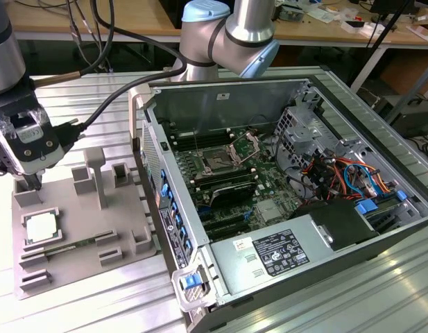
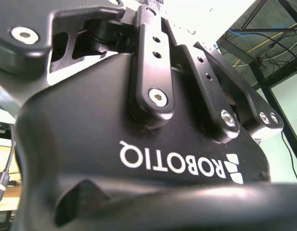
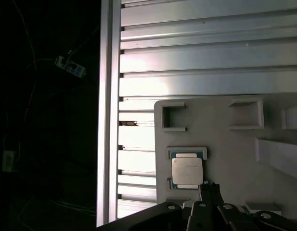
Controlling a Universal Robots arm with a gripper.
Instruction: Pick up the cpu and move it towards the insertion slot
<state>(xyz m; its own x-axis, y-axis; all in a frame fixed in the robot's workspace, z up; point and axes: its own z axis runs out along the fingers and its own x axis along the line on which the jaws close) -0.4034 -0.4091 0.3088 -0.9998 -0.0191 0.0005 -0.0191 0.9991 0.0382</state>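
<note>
On the grey tray: the cpu (image 1: 41, 227) lies flat in a square recess of the tray (image 1: 69, 202), pale top up. In the first wrist view it sits squarely in that same frame.
Above the tray: the gripper (image 1: 30, 184) hangs pointing down over the tray, near the cpu but not touching it.
Fingers: from where I stand they look drawn together into one narrow tip, with nothing between them.
Inside the computer case (image 1: 220, 104): the insertion slot (image 1: 217, 162) sits on the board with its steel bracket (image 1: 245, 144) swung up. It is well apart from the tray, toward the exterior view's right.
Worktop (image 1: 96, 312): slatted metal, carrying the tray and the case side by side.
Progress: I'd judge nothing is done yet, with no grasp and no lift. The pick-up and the whole carry to the slot are left.
</note>
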